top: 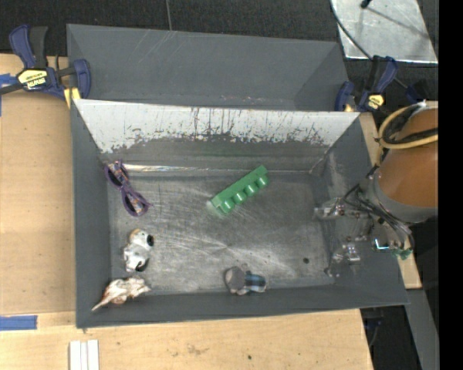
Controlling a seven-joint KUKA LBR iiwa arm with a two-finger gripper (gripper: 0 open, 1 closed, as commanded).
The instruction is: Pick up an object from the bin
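Camera view: arm [407, 177] over right bin [338, 168] wall.

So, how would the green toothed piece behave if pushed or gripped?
The green piece looks like moulded plastic, so it is probably stiff and light. It lies flat and is long, so a push would likely make it slide or turn, not roll. Its row of teeth may make a grip across them uneven.

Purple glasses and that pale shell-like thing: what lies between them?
In the camera view, a small white-and-black toy lies between the purple glasses and the pale shell-like thing.
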